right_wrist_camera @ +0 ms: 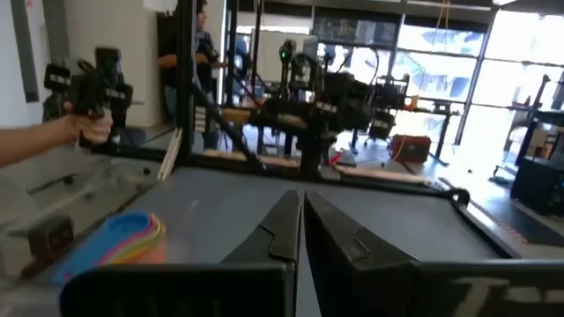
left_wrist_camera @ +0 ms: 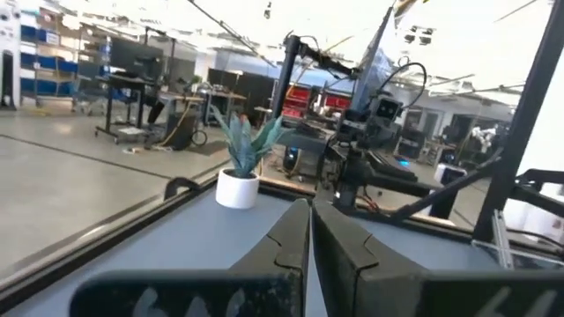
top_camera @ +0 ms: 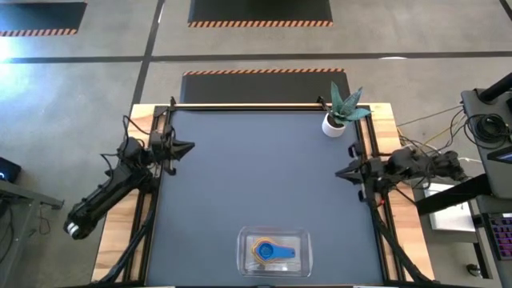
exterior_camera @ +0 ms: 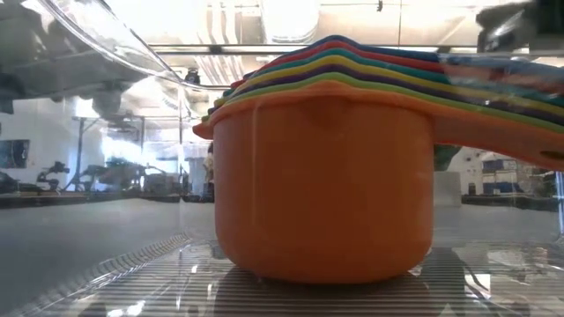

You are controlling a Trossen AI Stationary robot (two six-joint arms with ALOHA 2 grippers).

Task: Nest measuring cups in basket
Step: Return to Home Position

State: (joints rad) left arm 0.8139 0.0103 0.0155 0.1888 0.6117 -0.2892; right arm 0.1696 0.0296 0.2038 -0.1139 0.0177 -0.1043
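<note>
Basket [top_camera: 275, 230] is sitting bottom centre on the desk [top_camera: 256, 176], holding the nested cups [top_camera: 272, 252]. Left arm [top_camera: 120, 172] and right arm [top_camera: 408, 164] are moving at mid-left and mid-right, jaws pressed together, empty. Homing is calling for slow moves clear of the basket.

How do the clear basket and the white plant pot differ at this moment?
The basket is clear and rectangular; the plant pot is white, round and much smaller. The basket holds the nested measuring cups; the pot holds a spiky green plant. The basket sits mid-edge of the table; the pot stands near the opposite edge, nearer the right pincer than the left pincer. Both stand upright, untouched.
</note>
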